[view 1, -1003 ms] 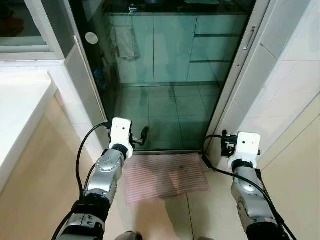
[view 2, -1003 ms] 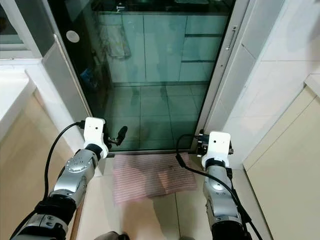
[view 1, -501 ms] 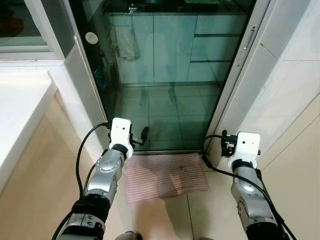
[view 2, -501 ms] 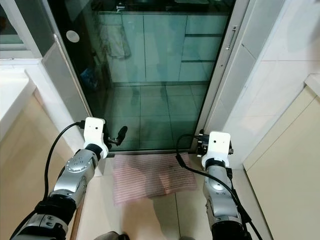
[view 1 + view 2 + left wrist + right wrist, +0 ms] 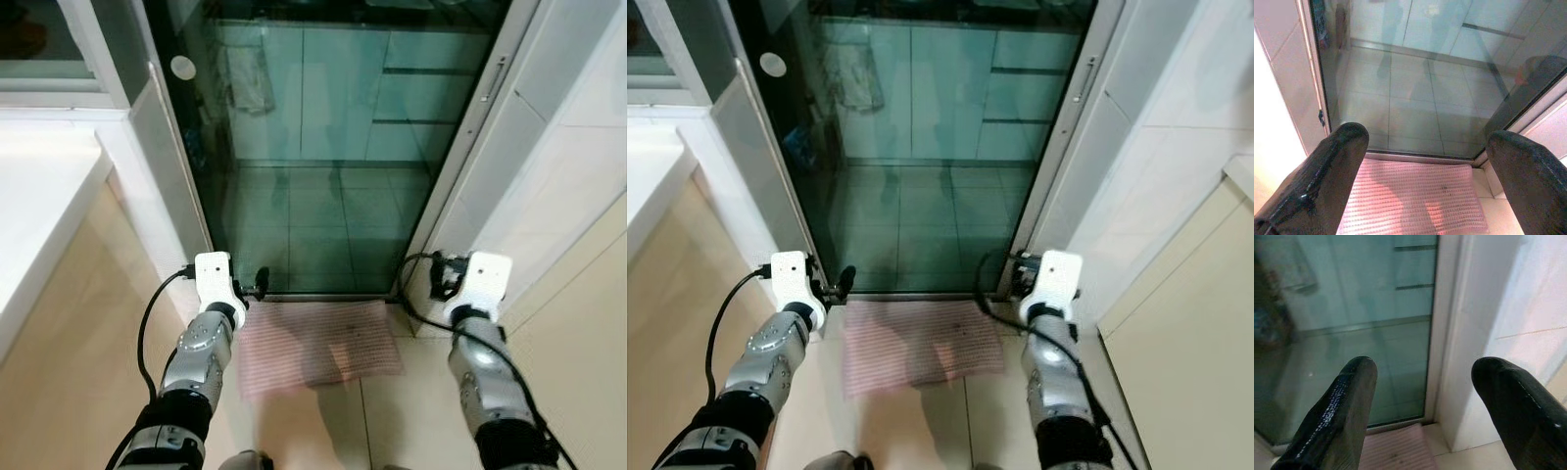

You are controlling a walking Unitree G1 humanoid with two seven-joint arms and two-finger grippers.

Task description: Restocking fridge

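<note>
I face a dark glass sliding door (image 5: 333, 147) with a pink ribbed mat (image 5: 318, 343) on the floor at its foot. My left gripper (image 5: 1425, 142) hangs low over the mat's left end, near the door's lower left corner, open with nothing between its black fingers (image 5: 1327, 171). My right gripper (image 5: 1422, 377) is held low by the door's right frame (image 5: 460, 166), also open and holding nothing. Both silver arms reach forward from the bottom of the eye views, left wrist (image 5: 214, 274) and right wrist (image 5: 487, 276).
A white counter (image 5: 39, 215) over a beige cabinet front stands at my left. White tiled wall (image 5: 558, 186) and a beige panel (image 5: 588, 333) close in the right. Behind the glass lie a tiled floor and pale cabinets. A slim handle (image 5: 498, 83) sits on the door's right frame.
My left arm has drawn back and to the left, lower in view. The right arm has barely moved. The camera shifted slightly.
</note>
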